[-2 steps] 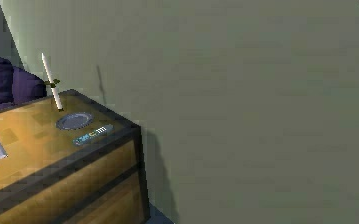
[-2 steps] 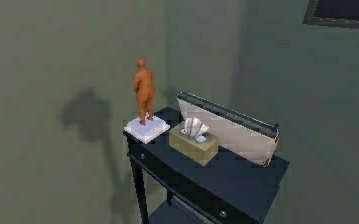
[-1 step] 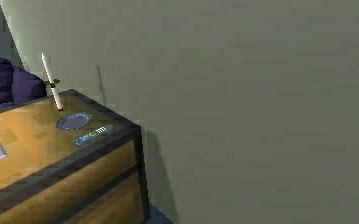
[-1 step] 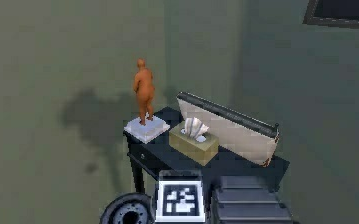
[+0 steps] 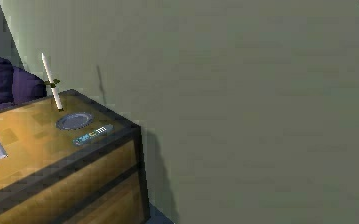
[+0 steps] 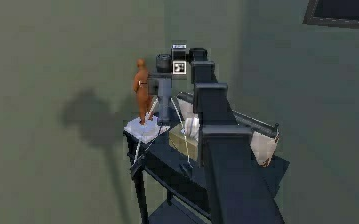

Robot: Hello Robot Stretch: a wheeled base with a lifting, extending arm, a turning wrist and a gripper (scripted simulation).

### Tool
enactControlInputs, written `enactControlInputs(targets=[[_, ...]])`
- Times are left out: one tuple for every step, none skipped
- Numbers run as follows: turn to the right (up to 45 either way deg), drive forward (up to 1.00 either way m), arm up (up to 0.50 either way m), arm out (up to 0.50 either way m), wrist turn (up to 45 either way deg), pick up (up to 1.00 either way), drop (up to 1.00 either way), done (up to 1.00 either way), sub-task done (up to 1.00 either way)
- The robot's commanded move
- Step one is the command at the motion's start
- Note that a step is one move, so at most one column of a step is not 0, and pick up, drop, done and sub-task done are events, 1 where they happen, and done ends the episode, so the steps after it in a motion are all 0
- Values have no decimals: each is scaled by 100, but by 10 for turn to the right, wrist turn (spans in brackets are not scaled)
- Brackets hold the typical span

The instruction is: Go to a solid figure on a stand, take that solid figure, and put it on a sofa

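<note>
An orange solid figure (image 6: pixel 140 88) stands upright at the far left end of a dark stand (image 6: pixel 150 168), seemingly on a pale flat piece (image 6: pixel 144 129). My arm rises along the arm side view's middle to its white marker (image 6: pixel 178 66). The gripper (image 6: pixel 163 104) reaches down just right of the figure. With the figure and stand top right behind it, I cannot tell whether the gripper holds anything or touches the figure.
The stand also carries a pale box (image 6: pixel 188 141) and a white crumpled thing (image 6: pixel 266 149), with an olive wall behind. In the forward view a wooden chest (image 5: pixel 62 165) at lower left bears a white candle (image 5: pixel 51 80), a round grey dish (image 5: pixel 75 121) and a small flat device (image 5: pixel 90 133). A purple cushioned shape (image 5: pixel 11 82) lies behind it.
</note>
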Motion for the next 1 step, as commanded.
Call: enactControlInputs(targets=[[0,0,0,0,450,0,0,0,0]])
